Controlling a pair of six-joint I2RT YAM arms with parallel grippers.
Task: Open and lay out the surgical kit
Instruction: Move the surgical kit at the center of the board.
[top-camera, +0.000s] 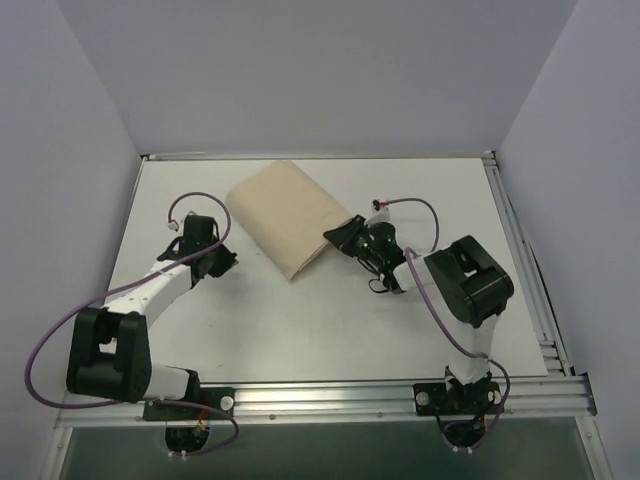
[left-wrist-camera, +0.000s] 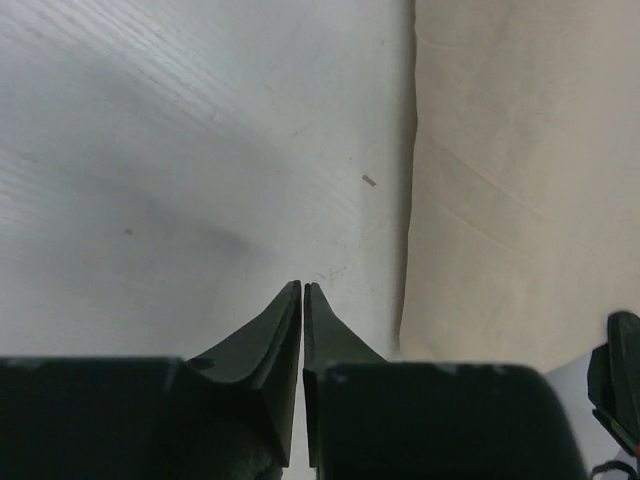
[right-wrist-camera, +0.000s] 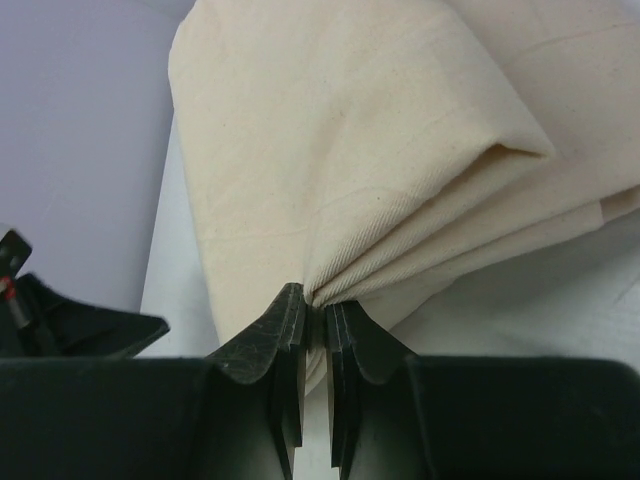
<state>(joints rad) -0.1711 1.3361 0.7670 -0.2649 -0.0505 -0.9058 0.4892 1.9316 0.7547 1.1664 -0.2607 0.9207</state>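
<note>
The left arm reaches from its base at the near left corner up along the left side of the worktop (top-camera: 330, 320), elbow low, wrist bent toward the middle. The left claw (left-wrist-camera: 302, 288) sits low over bare white surface just beside the left edge of the surgical kit (top-camera: 285, 215). Its two dark fingers are pressed almost together with nothing between them.

The right arm rises from the near right corner, folds back at a high elbow and leans in toward the centre. The right claw (right-wrist-camera: 314, 300) meets the kit's near right corner. It is closed on the cloth: several folded layers bunch into a fan of pleats that vanishes between the two fingers.

The kit lies in the far middle of the worktop, between the two claws. It is a folded bundle, roughly rectangular, set on a diagonal. Its long axis runs from the far left toward the near right, and its far end is rounded. The fabric is plain beige, a fine twill weave with faint creases, and stacked folds show along the near right edge. It is still wrapped shut, and only cloth can be seen.
</note>
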